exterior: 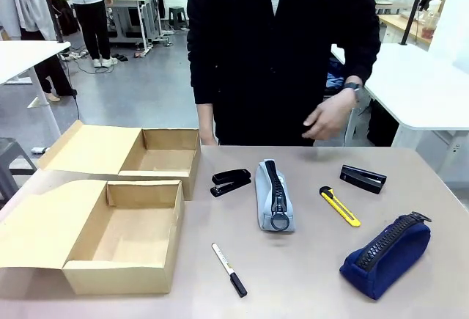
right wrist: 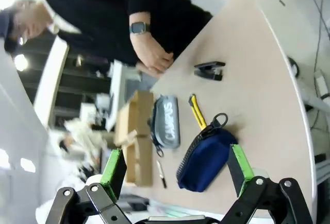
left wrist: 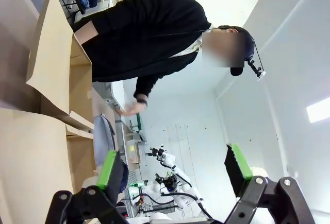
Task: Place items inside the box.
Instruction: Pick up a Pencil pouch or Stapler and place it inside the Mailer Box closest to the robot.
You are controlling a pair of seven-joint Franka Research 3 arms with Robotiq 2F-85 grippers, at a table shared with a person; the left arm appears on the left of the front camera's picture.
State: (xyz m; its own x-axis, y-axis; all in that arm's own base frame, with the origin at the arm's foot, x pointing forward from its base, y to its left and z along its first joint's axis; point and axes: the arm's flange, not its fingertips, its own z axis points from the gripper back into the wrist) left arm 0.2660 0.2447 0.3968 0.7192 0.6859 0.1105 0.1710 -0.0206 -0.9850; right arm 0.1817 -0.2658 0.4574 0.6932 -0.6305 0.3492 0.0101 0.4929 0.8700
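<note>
While the left gripper (left wrist: 172,158) and right gripper (right wrist: 176,157) gape wide, a grey zip pencil case (exterior: 275,196) lies near a yellow utility knife (exterior: 339,206).

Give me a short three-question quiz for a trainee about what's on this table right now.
1. True or false: the grey zip pencil case lies outside both open brown cardboard boxes.
2. How many black staplers lie on the beige table?
3. Which lies nearest the navy fabric pouch? A: white marker with black cap. B: yellow utility knife. C: a cardboard box.
Key: 1 true; 2 two; 3 B.
</note>
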